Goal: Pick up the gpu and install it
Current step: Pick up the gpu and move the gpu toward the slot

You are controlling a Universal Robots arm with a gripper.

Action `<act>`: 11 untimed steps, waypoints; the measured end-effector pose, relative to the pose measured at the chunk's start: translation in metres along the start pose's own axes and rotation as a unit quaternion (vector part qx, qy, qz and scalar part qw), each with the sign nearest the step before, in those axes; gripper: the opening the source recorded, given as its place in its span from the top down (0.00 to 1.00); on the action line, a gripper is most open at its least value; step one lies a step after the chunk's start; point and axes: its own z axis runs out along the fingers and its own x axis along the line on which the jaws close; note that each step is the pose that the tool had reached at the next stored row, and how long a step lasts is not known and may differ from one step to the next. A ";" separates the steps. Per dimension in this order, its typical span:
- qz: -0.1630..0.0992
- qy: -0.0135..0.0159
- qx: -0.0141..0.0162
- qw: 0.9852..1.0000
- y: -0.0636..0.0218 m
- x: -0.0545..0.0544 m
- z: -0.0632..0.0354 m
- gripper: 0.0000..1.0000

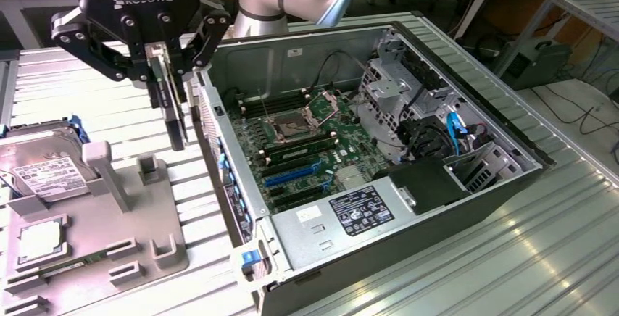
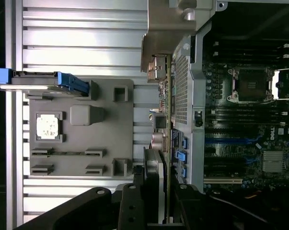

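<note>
The gpu (image 1: 175, 117) hangs edge-on below my gripper (image 1: 167, 69), which is shut on its upper edge. It is a thin green card with a dark cooler on one face. The card is in the air between the grey fixture (image 1: 126, 214) and the open computer case's wall (image 1: 214, 135), just outside the case. In the wrist view the gpu (image 2: 165, 110) runs away from my gripper (image 2: 161, 194), beside the case's perforated wall (image 2: 181, 91), and its silver bracket (image 2: 163, 33) is at the far end. The motherboard (image 1: 309, 142) lies open inside, with blue slots (image 1: 290, 175).
The grey fixture (image 2: 110, 120) carries a hard drive (image 1: 39, 164) with a white label, a processor chip (image 1: 39, 240) and a memory stick (image 2: 67, 153). Inside the case are a drive cage (image 1: 387, 91), cables (image 1: 454, 131) and a power supply (image 1: 358, 211). The ribbed metal table (image 1: 503, 258) surrounds everything.
</note>
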 end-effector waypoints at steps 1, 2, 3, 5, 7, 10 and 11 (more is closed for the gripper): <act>0.000 0.000 0.000 1.000 0.0000 -0.001 0.0001 0.72; 0.000 0.000 0.000 1.000 0.0000 -0.003 0.0001 0.72; 0.000 0.000 0.000 1.000 -0.0001 -0.006 0.0002 0.72; 0.000 0.000 0.000 1.000 -0.0002 -0.011 0.0004 0.72; 0.000 0.000 0.000 1.000 -0.0003 -0.014 0.0005 0.72; 0.000 0.000 0.000 1.000 -0.0003 -0.019 0.0007 0.72; 0.000 0.000 0.000 1.000 -0.0004 -0.021 0.0007 0.72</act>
